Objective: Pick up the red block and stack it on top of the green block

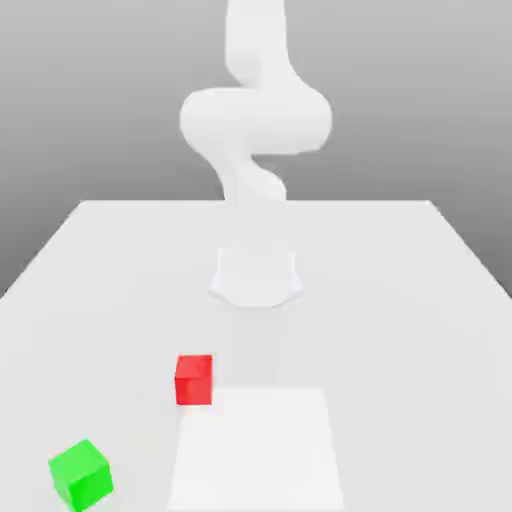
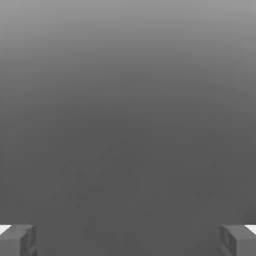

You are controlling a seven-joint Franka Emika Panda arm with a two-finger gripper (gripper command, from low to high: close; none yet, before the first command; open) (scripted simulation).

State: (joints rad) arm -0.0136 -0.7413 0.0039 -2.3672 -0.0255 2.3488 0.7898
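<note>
In the exterior view, the red block sits on the pale bench, inward of its near edge; the green block lies turned toward the near left corner; the red one looks stiff and light, best pinched by opposite side faces, clearance ample; in the hand view, the gripper is released, empty

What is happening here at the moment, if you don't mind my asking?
A single robot arm stands at the table, and nothing is being handled right now: its gripper is open and empty. The red block and the green block sit apart on the tabletop, the green one farther toward the exterior view's left. The red block is meant to go on top of the green one, but they are not stacked yet.
</note>
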